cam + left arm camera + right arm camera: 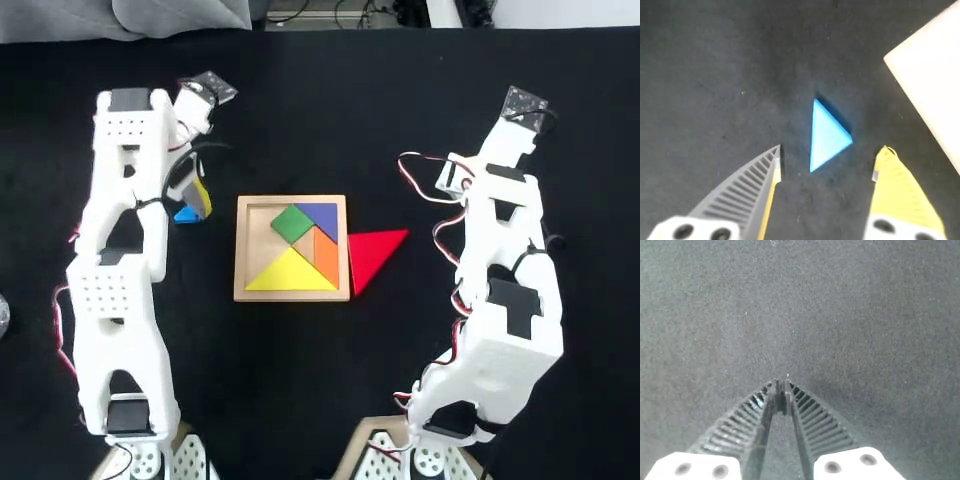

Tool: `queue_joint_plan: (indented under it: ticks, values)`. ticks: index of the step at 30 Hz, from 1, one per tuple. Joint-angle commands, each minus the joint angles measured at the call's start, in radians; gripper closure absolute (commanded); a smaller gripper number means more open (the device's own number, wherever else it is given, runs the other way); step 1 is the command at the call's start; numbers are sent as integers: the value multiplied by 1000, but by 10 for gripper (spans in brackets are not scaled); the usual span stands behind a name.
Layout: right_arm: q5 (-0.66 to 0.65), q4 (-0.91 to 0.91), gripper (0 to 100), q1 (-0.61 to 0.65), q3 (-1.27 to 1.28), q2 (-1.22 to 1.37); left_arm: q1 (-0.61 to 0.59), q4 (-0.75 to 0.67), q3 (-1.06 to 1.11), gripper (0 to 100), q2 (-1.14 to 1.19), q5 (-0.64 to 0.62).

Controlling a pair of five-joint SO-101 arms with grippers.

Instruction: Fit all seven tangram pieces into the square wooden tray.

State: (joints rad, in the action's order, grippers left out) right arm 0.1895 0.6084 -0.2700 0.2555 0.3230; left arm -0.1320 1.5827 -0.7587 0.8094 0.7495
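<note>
The square wooden tray (241, 250) lies mid-table and holds a green square (291, 223), a dark blue triangle (322, 217), an orange piece (326, 255) and a yellow triangle (291, 272). A red triangle (373, 254) rests on the cloth against the tray's right side. Left of the tray lies a small light-blue triangle (186, 213) (827, 135). My left gripper (831, 148) hangs open just above it, one finger on each side, not touching. My right gripper (781, 386) is shut on nothing over bare black cloth, right of the tray.
Black cloth covers the table. A pale corner of the tray (930, 75) lies close beside the left gripper. The left arm (120, 260) and right arm (505, 270) stand along either side of the tray. Grey fabric (150, 15) lies at the far edge.
</note>
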Motion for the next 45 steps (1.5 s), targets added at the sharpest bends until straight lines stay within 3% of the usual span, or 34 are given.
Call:
queue_joint_plan:
  ticks: [1, 13, 16, 22, 35, 40, 45]
  values:
    - [-12, -18, 984, 17, -54, -8, 1, 20, -104, 703, 32, 20]
    - [-12, -18, 984, 17, -54, -8, 7, 38, -173, 708, 172, 18]
    - [-12, -18, 984, 17, -54, -8, 15, 101, -182, 713, 175, 3]
    - [-12, -18, 984, 17, -54, -8, 27, 97, -179, 805, 176, 5]
    - [-12, -18, 984, 17, -54, -8, 44, 87, -182, 805, 176, -3]
    - [-12, -18, 984, 17, -54, -8, 48, 87, -182, 805, 176, -91]
    - [-12, -18, 984, 17, -54, -8, 54, 87, -182, 805, 176, -92]
